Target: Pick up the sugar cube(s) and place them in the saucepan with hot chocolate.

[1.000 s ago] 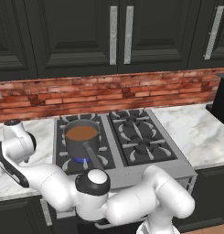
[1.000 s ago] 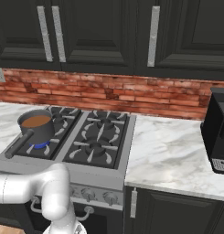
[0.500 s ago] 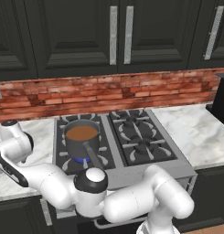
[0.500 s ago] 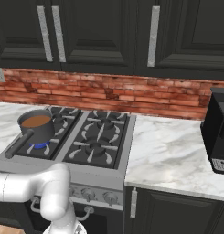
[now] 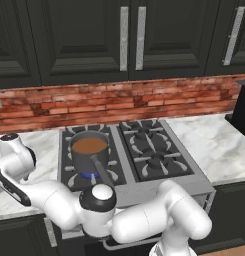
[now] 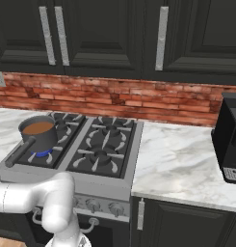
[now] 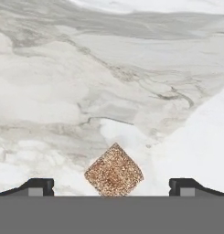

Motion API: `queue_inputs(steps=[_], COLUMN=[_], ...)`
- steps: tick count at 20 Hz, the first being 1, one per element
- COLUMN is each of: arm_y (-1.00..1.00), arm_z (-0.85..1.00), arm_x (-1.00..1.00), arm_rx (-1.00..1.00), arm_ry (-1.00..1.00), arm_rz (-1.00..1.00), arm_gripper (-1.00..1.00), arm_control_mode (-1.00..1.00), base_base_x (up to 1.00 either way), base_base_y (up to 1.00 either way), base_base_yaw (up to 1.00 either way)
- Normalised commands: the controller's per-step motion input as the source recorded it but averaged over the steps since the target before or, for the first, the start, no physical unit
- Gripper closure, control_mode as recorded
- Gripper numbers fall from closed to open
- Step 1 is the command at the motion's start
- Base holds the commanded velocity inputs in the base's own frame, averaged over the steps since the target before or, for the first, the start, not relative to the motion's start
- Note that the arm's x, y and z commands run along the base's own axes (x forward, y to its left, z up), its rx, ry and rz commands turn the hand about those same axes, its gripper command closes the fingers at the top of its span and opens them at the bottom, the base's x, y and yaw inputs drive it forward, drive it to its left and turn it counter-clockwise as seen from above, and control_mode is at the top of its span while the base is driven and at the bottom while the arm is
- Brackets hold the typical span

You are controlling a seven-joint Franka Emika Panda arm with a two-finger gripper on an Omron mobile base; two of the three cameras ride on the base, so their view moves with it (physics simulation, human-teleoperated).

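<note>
One brown speckled sugar cube (image 7: 114, 170), lower centre of the hand view, lying on the white-and-grey marble counter (image 7: 109, 82) with one corner turned toward the top of the frame.

Claw (image 7: 111, 186): jaws spread wide, holding nothing. Its two dark tips sit at the bottom edge of the hand view, one at lower left, one at lower right. The cube lies between them, roughly midway, well apart from each tip; neither touches it. Whether the tips reach the counter cannot be told.

Saucepan (image 5: 89, 151): dark grey, on the stove (image 5: 139, 160), centre left of the left base view, over a blue flame. Orange-brown liquid fills it; its long dark handle points toward the lower right of that frame. In the right base view the pan (image 6: 38, 132) sits at middle left, handle running to lower left.

Arm (image 5: 69, 205): white, bending across the bottom of the left base view and reaching to the far left edge, over the counter left of the stove. The claw itself cannot be made out there.

Backdrop: red brick wall (image 5: 119, 100) behind the stove, dark cabinets (image 5: 129, 35) above, a black appliance (image 6: 230, 137) at the right edge of the right base view.
</note>
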Motion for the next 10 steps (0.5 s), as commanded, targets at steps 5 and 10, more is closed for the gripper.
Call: queue_inputs(steps=[5, 10], arm_y=[0.01, 0.01], arm_z=[-0.05, -0.03], arm_x=[0.00, 0.00], arm_rx=[0.00, 0.00], arm_ry=[0.00, 0.00], arm_rz=[-0.02, -0.02], arm_gripper=[-1.00, -1.00], arm_control_mode=[-1.00, -1.00], base_base_x=[0.00, 0.00], base_base_y=[0.00, 0.00], base_base_yaw=[0.00, 0.00])
